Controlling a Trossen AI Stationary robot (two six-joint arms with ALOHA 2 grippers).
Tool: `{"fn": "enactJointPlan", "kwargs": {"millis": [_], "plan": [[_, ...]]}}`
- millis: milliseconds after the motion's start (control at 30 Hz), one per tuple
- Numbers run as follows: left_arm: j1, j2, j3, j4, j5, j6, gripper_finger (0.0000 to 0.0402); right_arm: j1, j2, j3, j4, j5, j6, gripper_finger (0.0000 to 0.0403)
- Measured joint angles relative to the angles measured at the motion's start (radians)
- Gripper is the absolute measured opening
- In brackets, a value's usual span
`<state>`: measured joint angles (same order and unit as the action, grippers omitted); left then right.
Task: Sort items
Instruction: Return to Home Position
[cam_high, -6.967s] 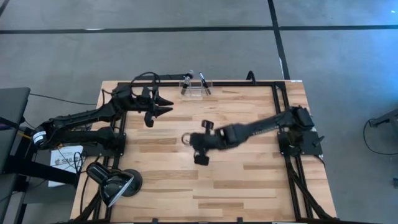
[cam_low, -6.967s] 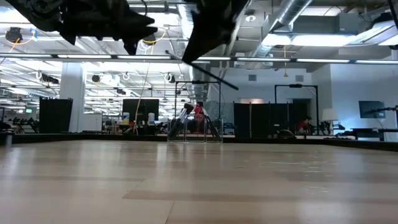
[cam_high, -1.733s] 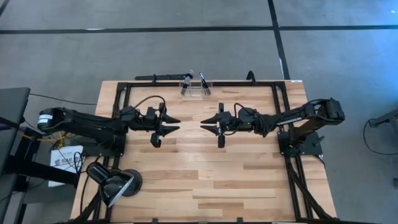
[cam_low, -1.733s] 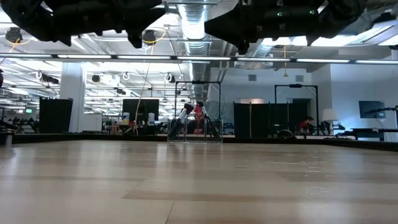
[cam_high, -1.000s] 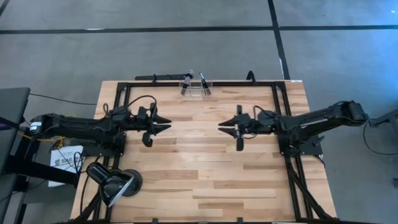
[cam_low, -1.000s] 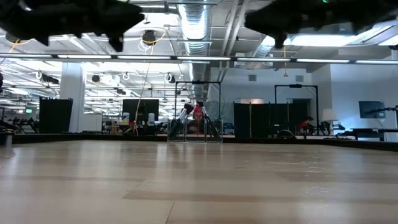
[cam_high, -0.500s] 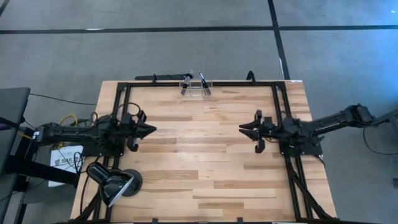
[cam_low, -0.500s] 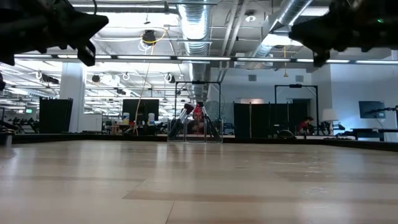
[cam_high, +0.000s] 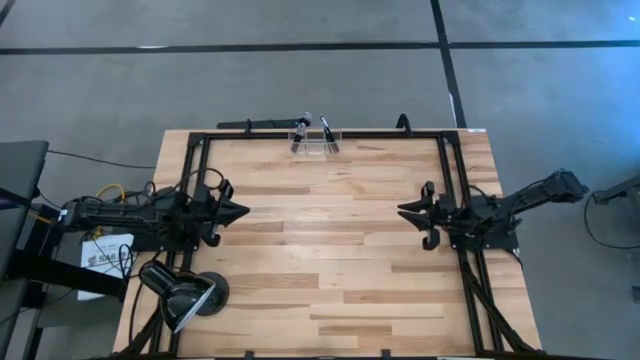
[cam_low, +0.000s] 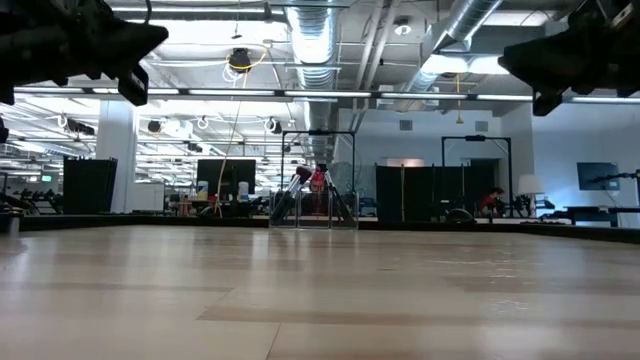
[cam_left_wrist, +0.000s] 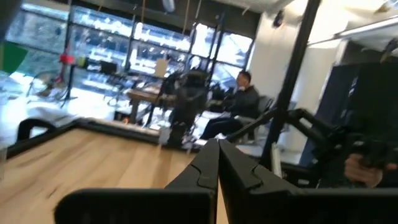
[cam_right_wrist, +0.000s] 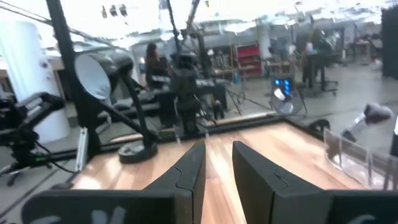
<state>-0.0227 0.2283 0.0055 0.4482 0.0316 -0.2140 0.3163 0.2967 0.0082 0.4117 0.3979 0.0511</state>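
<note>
End effector fingers on the left arm are pressed together with nothing between them; the left wrist view shows the two dark tips meeting in a single point. That left end effector (cam_high: 243, 211) hangs above the left edge of the tabletop (cam_high: 320, 260), aimed toward the middle, its arm stretched low and nearly flat behind it. The right end effector (cam_high: 402, 210) mirrors it above the right edge, also aimed inward. Its fingers (cam_right_wrist: 189, 168) stand slightly apart with a narrow gap, and they grip nothing. The two end effectors face each other well apart across bare wood.

Between them and farther back, at the middle of the tabletop's far edge, stands a transparent organizer (cam_high: 315, 142), just inside the black frame (cam_high: 380, 134) that runs round the tabletop. The makeup brushes (cam_high: 301, 131) are inside it. One dark group leans outward from the left section, and another (cam_high: 327, 132) leans outward from the right section. How many brushes each section holds cannot be told. In the low view the organizer shows far off with the handles fanning to both sides.

A black desk lamp (cam_high: 185, 292) with a round head sits at the near left corner. A seated person (cam_left_wrist: 239, 102) shows in the room beyond.
</note>
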Motion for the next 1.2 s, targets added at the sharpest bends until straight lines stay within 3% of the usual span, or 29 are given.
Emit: {"fn": "enactJointPlan", "kwargs": {"millis": [300, 433, 567, 633, 833, 1000, 1200], "plan": [[0.0, 0.0, 0.0, -0.039, -0.009, 0.067, 0.0005, 0.07, -0.165, 0.0, -0.178, 0.058, -0.106, 0.007], [0.02, 0.0, 0.0, -0.049, 0.03, 0.107, 0.0005, 0.05, -0.235, -0.001, -0.215, 0.036, -0.168, 0.0062], [0.089, 0.0, 0.0, -0.05, 0.087, 0.11, 0.0005, -0.012, -0.29, -0.001, -0.301, -0.057, -0.147, 0.0025], [0.14, 0.0, 0.0, -0.055, 0.12, 0.103, 0.0005, -0.047, -0.294, -0.001, -0.336, -0.09, -0.123, 0.0007], [0.286, -0.005, 0.0, -0.096, 0.294, 0.026, 0.0005, -0.101, -0.295, -0.002, -0.359, -0.144, -0.086, 0.0004], [0.37, -0.05, 0.0, -0.128, 0.335, -0.007, 0.0005, -0.102, -0.295, 0.008, -0.38, -0.138, -0.101, 0.0004], [0.392, -0.18, 0.001, -0.14, 0.399, -0.063, 0.0005, -0.093, -0.295, 0.034, -0.438, -0.129, -0.097, 0.0002]]}}
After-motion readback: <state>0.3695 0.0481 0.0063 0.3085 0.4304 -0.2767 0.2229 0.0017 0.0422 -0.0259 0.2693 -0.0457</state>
